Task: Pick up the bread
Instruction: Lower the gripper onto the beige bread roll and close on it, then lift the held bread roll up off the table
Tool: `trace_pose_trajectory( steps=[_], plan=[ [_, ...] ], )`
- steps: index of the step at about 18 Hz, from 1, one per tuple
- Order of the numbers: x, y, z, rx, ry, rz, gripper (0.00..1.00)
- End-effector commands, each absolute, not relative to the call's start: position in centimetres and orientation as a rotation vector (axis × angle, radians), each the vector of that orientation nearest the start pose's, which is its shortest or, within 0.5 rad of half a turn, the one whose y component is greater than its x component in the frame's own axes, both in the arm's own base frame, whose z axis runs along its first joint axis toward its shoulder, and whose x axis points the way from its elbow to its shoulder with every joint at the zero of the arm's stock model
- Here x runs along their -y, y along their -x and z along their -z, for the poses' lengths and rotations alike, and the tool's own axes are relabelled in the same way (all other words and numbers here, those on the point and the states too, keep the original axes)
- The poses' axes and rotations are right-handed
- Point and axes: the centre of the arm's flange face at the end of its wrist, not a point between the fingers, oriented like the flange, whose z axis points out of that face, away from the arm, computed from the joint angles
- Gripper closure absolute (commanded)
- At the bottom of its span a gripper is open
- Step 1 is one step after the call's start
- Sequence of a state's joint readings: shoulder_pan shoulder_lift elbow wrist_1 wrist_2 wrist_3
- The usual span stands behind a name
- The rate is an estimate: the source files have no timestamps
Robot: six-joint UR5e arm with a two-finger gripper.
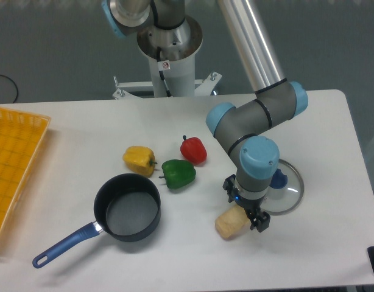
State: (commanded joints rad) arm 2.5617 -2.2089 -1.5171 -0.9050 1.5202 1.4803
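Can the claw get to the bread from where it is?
Probably yes. The claw is already right over the bread's right end, and nothing sits between them. The glass lid lies just behind, off to the side.

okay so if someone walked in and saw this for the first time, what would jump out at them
The big grey and blue arm reaching down at front right, its pincer low over the pale bread. Next, three bright peppers mid-table, yellow, green, red, behind a dark saucepan.
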Motion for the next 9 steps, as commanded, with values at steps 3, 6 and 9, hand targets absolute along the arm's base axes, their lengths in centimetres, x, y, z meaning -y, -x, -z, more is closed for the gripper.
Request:
trace_pose_trajectory(
  steps=[3, 6, 9],
  plan=[
    [-49.31, 49.65, -19.39, -0.750, 2.974, -0.085, 0.36],
    [-49.31, 49.65, -19.39, -0.750, 2.974, -0.085, 0.50],
    [-49.29, 49.63, -19.69, -0.750, 2.973, -0.090, 0.57]
  ],
)
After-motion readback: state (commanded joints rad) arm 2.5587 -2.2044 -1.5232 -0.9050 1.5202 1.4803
